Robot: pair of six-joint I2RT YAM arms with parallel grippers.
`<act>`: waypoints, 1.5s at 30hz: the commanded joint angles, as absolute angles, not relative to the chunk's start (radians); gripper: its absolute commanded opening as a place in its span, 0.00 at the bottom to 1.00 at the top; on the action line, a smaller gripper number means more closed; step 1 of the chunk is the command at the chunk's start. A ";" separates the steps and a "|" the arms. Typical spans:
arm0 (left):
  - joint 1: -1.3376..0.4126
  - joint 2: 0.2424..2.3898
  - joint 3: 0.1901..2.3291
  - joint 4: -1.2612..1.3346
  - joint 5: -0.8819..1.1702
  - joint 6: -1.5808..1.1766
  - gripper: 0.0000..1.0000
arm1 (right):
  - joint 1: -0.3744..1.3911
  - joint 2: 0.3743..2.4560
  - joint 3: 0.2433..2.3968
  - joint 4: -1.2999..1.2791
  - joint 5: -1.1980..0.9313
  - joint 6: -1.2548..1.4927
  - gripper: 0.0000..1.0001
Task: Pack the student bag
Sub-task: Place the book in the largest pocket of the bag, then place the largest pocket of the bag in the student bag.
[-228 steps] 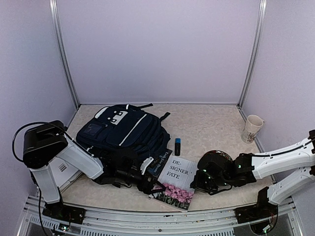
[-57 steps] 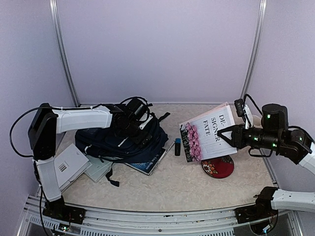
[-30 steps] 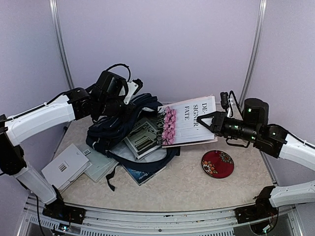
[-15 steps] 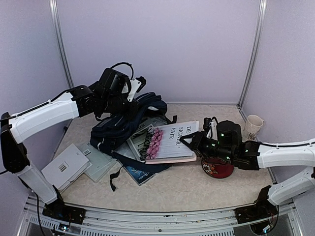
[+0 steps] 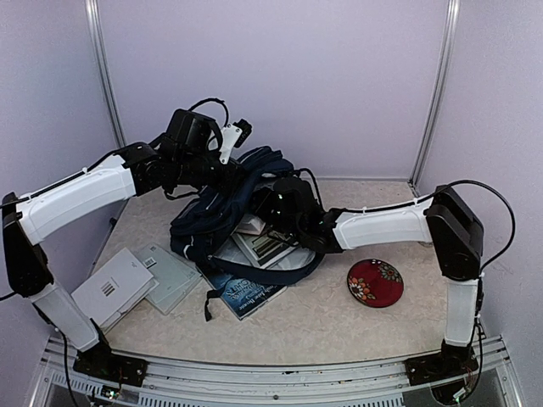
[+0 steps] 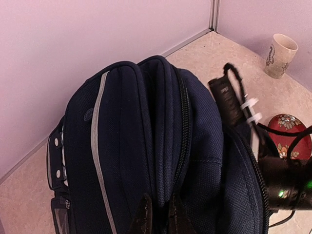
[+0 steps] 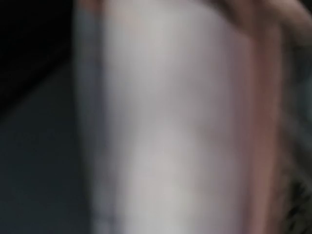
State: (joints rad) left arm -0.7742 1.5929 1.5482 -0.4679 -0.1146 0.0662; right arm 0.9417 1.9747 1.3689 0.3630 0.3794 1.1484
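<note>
— Navy fabric, white-striped: the student bag (image 5: 222,212). Hangs lifted at the back left of the worktop (image 5: 339,318), mouth turned to the right, lower part over a blue book (image 5: 246,292).
— Held how?
— Pinched at the top ridge by the left fingers (image 6: 147,219), closed tight on the cloth just beside the zip.
— And the right fingers?
— Buried in the bag's open mouth at the end of the right arm (image 5: 382,225). Cannot tell how wide, nor whether gripping anything; only a blurred pale surface from that wrist.
— In the mouth?
— White book with grey print (image 5: 267,246), partly inside.
— Round about?
— White book with a barcode-like mark (image 5: 110,288) and pale grey book (image 5: 170,275) just beside it, left of the bag. Red patterned dish (image 5: 375,282) to the right, well apart. Mug (image 6: 282,48) near the wall corner.
</note>
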 commanded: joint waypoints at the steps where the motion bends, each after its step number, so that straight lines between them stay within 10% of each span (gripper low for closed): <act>1: -0.754 1.588 1.594 -0.284 -0.057 0.072 0.00 | 0.996 1.999 1.468 0.226 0.381 0.957 0.71; 5: -0.725 1.582 1.560 -0.269 -0.063 0.064 0.00 | 1.002 1.896 1.352 0.201 0.340 0.876 1.00; 45: -0.778 1.661 1.584 -0.333 -0.255 0.075 0.00 | 0.978 1.302 0.944 -0.108 0.230 0.604 1.00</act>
